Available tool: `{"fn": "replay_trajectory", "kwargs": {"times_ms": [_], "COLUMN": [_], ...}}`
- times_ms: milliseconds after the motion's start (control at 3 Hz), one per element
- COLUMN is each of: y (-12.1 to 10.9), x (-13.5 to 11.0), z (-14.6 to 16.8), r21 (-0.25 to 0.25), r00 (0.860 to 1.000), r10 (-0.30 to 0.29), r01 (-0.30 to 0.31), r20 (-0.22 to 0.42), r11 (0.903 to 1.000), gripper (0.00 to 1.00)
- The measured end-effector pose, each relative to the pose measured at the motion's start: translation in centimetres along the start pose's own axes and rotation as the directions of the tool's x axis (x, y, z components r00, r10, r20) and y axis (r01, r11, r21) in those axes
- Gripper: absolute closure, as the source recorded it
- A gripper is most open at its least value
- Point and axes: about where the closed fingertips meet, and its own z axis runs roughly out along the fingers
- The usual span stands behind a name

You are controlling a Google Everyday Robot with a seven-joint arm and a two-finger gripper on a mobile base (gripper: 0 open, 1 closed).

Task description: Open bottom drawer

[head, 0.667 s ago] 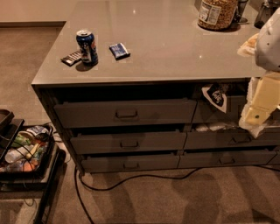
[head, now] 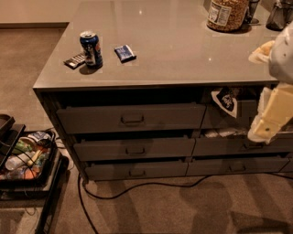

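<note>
Bottom drawer (head: 160, 170): lowest in left stack under counter (head: 183, 59), close to floor. Front looks hard and stiff; probably slides easy, not heavy. Best grab spot: small handle (head: 136, 172) in middle, pull straight out. Claw (head: 262, 129) at far right, up by middle drawers, well apart from handle; cannot tell if gripping or let go. Black cord (head: 137, 186) on floor just in front, might get in way. Can (head: 91, 48) on top, no bother.

Left of my gripper (head: 262, 128), an office break area: carpet (head: 183, 205), grey counter (head: 183, 50) with soda can (head: 90, 48), snack jar (head: 226, 13), drawers (head: 132, 119) beneath.
</note>
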Motion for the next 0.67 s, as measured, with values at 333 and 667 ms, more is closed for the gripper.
{"fn": "replay_trajectory", "kwargs": {"times_ms": [333, 667], "y": [3.8, 7.7], "x": [-1.4, -2.7], "z": [0.5, 3.4], "r21": [0.046, 0.079], "r00": [0.992, 0.967], "r10": [-0.05, -0.1], "r01": [0.044, 0.083], "r20": [0.119, 0.234], "r11": [0.998, 0.9933], "gripper": [0.0, 0.0]}}
